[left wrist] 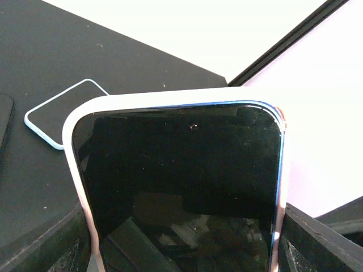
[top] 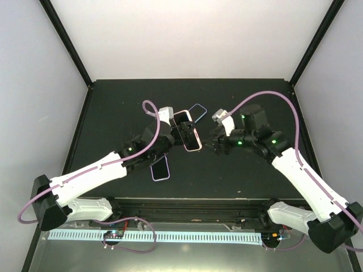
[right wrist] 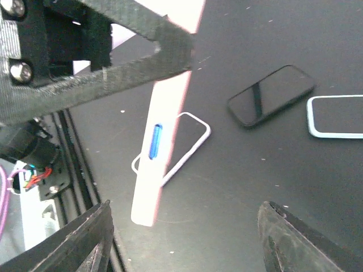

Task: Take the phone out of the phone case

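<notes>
The phone in its pale pink case [top: 191, 135] is held up off the table, near the middle. My left gripper [top: 182, 136] is shut on it by its long edges. In the left wrist view the black screen [left wrist: 181, 170] fills the frame, the case rim [left wrist: 170, 99] runs around it, and my fingers [left wrist: 320, 241] press its sides. My right gripper [top: 214, 146] is open and empty, just right of the held phone and apart from it. The right wrist view shows the case edge-on [right wrist: 153, 175] with a blue side button [right wrist: 155, 140], ahead of the open right gripper [right wrist: 187, 243].
A phone in a lavender case [top: 160, 169] lies flat below the left gripper; it also shows in the right wrist view [right wrist: 190, 139]. A light-blue-cased phone [top: 198, 110] lies farther back. A bare black phone [right wrist: 271, 95] lies beside it. Black frame posts border the mat.
</notes>
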Tool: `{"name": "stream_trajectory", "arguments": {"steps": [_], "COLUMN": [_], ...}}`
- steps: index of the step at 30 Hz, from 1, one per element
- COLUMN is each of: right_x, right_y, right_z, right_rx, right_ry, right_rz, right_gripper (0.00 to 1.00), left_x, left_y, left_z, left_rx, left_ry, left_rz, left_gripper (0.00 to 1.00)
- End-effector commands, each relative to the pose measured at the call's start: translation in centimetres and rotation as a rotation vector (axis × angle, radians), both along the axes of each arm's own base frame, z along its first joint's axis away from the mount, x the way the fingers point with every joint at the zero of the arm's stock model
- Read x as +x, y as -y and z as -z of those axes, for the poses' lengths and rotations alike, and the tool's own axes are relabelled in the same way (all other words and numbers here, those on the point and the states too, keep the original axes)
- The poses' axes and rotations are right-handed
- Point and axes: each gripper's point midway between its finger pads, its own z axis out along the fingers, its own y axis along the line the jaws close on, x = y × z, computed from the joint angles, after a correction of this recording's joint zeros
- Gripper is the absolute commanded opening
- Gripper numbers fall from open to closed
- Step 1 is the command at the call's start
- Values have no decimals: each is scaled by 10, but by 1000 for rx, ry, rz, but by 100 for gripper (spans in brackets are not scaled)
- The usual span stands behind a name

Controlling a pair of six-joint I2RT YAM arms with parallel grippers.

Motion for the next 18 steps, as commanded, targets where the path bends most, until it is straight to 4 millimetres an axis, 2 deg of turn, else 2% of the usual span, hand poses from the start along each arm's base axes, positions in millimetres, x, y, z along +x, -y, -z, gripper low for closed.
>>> {"name": "stream_trajectory", "arguments": {"steps": [1, 6, 12, 15, 18], "right_x": [-6, -9, -10, -6, -5], "right_y": [-20, -37, -56, -54, -51], "right_z": [-14, -11, 6, 1, -6], "right_rx": [-2, -8, -58, -47, -40], "right_ry": [-7, -28, -60, -30, 1], "right_rz": [4, -38, -75, -36, -20], "right_gripper": [70, 67, 43, 32, 16], "left_x": [5, 6, 5, 4, 3], "left_y": [-9, -15, -15, -13, -10], "left_z": [-48, -52, -54, -53, -52], "left_rx": [-164, -169, -175, -197, -207], "left_ry": [111, 126, 126, 121, 120], "left_rz": [-94, -117, -123, -121, -110], "left_gripper": [59, 60, 60, 60, 63]}}
